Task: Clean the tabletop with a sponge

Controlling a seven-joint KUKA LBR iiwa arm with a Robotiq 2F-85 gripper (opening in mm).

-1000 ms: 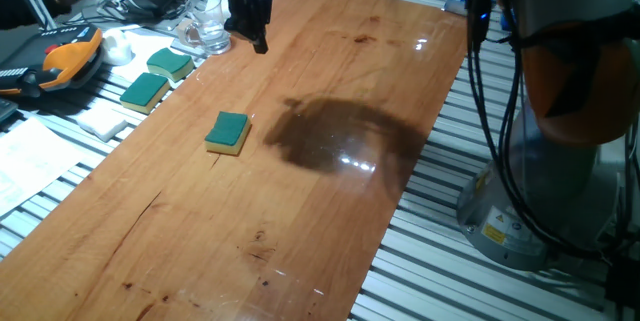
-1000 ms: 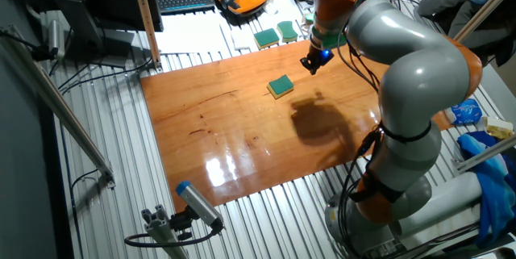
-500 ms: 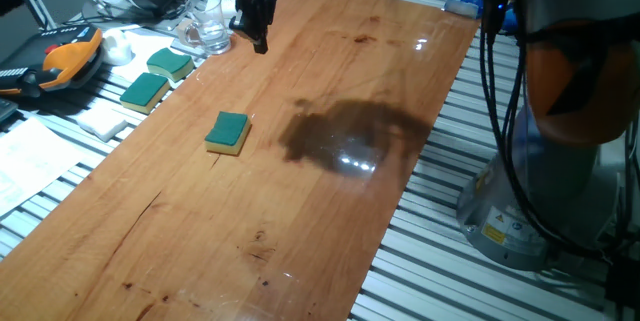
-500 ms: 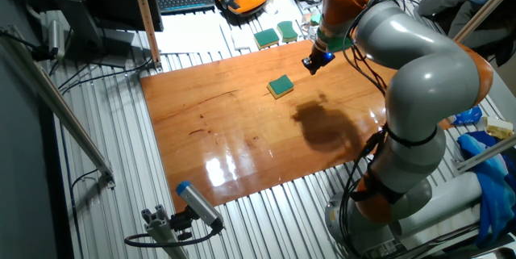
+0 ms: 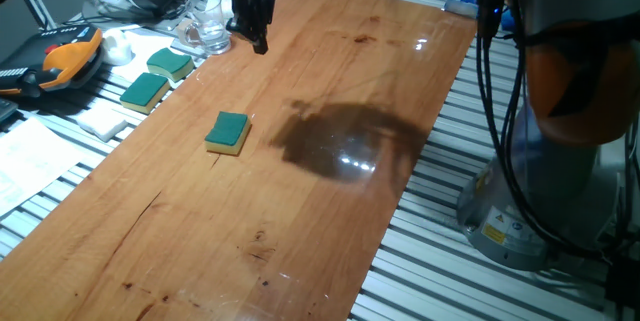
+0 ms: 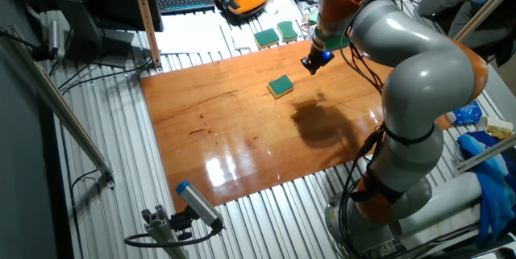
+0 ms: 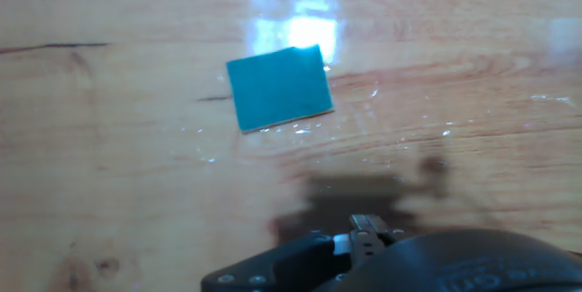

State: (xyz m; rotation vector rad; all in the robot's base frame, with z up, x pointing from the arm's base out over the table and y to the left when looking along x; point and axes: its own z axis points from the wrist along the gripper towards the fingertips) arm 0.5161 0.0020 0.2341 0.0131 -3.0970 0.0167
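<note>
The sponge (image 5: 229, 132) lies green side up on the tabletop (image 5: 330, 211), towards its left edge. It also shows in the other fixed view (image 6: 280, 86) and in the hand view (image 7: 278, 87). My gripper (image 5: 259, 43) hangs above the board's far end, well away from the sponge and not touching it. It appears in the other fixed view (image 6: 307, 67) to the right of the sponge. In the hand view the fingertips (image 7: 367, 228) sit together, with nothing between them. The gripper's shadow falls on the glossy wood (image 7: 109, 146).
Off the board's left edge lie a curved green-and-yellow sponge (image 5: 146, 90), another green-and-yellow sponge (image 5: 170, 62), a white foam block (image 5: 103, 118), a glass (image 5: 208, 23) and an orange pendant (image 5: 62, 61). The robot base (image 5: 540, 191) stands at the right on the ribbed frame.
The gripper and arm have shifted only slightly above the board's far end. The sponge has not moved.
</note>
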